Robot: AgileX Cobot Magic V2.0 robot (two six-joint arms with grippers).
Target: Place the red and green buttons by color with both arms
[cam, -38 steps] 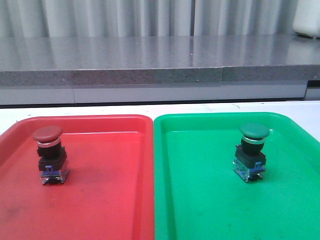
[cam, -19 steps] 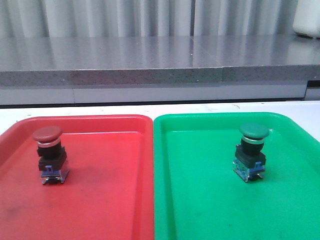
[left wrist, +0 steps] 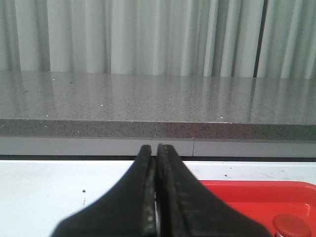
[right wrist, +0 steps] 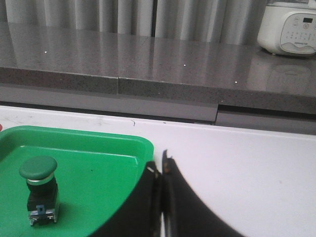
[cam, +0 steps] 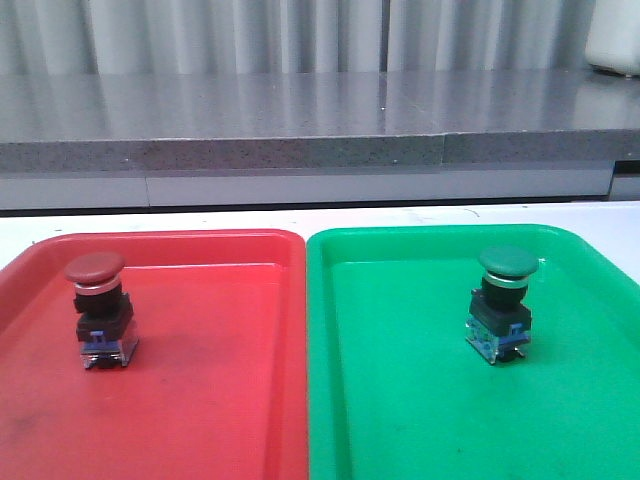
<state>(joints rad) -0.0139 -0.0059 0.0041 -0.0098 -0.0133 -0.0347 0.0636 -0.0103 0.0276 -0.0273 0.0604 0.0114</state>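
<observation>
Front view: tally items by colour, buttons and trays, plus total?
Red: 2, red button and red tray
Green: 2, green button and green tray
Total: 4. Each button stands upright in the tray of its own colour.

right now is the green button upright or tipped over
Upright. The green button stands on its base in the green tray, cap on top, in both the front and right wrist views.

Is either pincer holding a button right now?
No. Both pincers, left and right, are shut on nothing; the red button and green button stand free in their trays.
</observation>
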